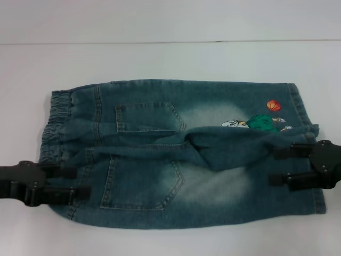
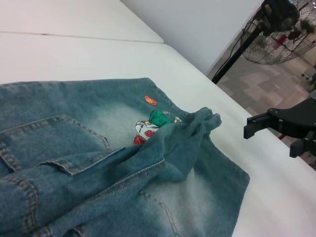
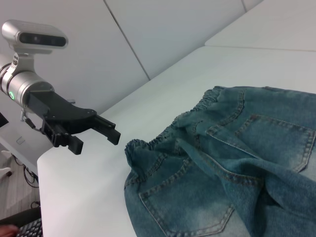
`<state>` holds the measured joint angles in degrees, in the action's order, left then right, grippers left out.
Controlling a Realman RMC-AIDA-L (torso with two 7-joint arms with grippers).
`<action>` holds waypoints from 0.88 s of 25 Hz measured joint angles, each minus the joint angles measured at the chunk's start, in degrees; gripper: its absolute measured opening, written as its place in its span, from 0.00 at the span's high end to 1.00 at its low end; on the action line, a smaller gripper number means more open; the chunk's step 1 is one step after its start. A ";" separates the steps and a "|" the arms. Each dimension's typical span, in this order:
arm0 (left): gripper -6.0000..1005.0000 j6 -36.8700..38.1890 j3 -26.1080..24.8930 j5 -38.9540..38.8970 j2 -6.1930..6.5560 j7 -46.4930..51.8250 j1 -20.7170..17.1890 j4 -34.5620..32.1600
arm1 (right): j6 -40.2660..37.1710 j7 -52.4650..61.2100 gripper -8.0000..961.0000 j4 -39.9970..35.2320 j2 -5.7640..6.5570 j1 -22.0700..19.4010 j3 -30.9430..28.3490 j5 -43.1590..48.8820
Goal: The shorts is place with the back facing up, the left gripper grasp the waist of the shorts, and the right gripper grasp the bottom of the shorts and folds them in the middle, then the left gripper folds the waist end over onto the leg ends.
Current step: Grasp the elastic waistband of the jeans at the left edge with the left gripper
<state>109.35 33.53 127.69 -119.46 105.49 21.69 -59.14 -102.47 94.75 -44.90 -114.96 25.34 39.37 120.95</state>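
Note:
The blue denim shorts (image 1: 154,181) lie back up on the white table (image 1: 170,58), pockets showing and a rumpled ridge running along the middle. The gathered waist (image 1: 57,120) is at the left. The leg hems (image 1: 299,106) are at the right, beside the orange ball (image 1: 273,105). My left gripper (image 1: 82,182) hovers open at the near corner of the waist; the right wrist view shows the left gripper (image 3: 98,143) just off the elastic band (image 3: 148,145). Open as well, my right gripper (image 1: 273,165) hangs over the near leg hem, and in the left wrist view the right gripper (image 2: 269,140) stands apart from the cloth (image 2: 74,148).
A seam in the table (image 1: 160,41) runs across behind the shorts. Off the table's right side stands a floor fan (image 2: 281,29). The table's left edge (image 3: 54,163) lies close below my left gripper.

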 joint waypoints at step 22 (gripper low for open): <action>0.14 -4.44 -4.62 16.15 1.28 3.17 -0.09 -8.51 | 0.14 0.00 0.02 0.17 -0.04 0.19 0.00 -0.02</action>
<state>104.91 28.92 143.85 -118.18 108.66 21.60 -67.65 -102.33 94.75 -44.73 -114.99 25.53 39.37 120.93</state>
